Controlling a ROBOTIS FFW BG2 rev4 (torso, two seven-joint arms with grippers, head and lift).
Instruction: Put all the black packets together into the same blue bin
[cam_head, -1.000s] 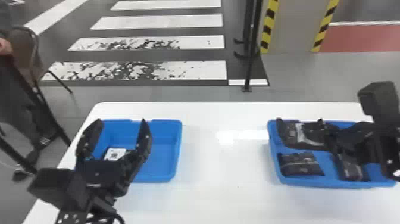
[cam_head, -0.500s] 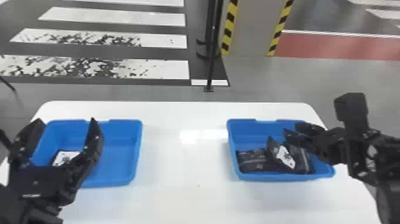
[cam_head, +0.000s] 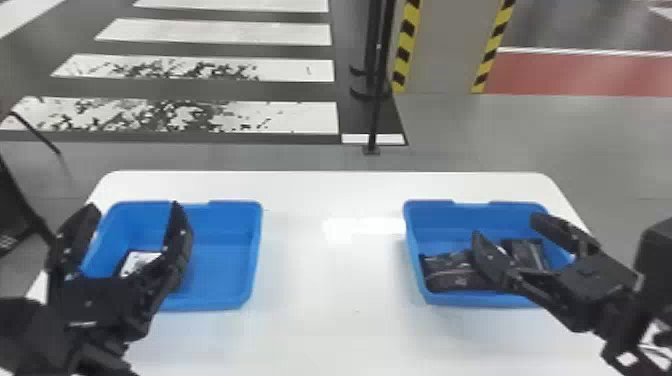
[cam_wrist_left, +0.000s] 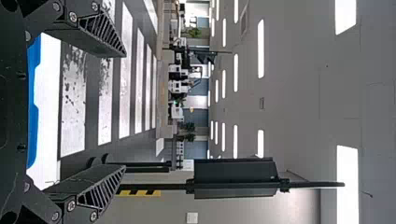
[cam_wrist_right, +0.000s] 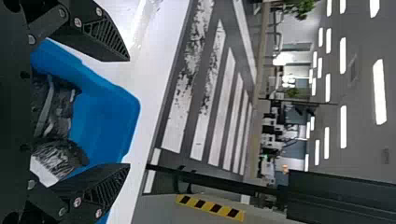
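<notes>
The rectangular, open plastic bins (cam_head: 220, 270) are solid blue, the smooth, flat tabletop (cam_head: 320, 320) plain white. The soft, flat packets (cam_head: 450, 280) are black, apparently with faint greyish marks. Slanting yellow-and-black bands pattern the upright striped tape (cam_head: 407, 40).

Room over tabletop (cam_head: 320, 300) — left bin (cam_head: 222, 260) and right bin (cam_head: 470, 222) flanking.

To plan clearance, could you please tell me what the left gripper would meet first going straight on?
The way looks free: the left gripper seems aimed over the far rim of the left blue bin, though its height is unclear.
</notes>
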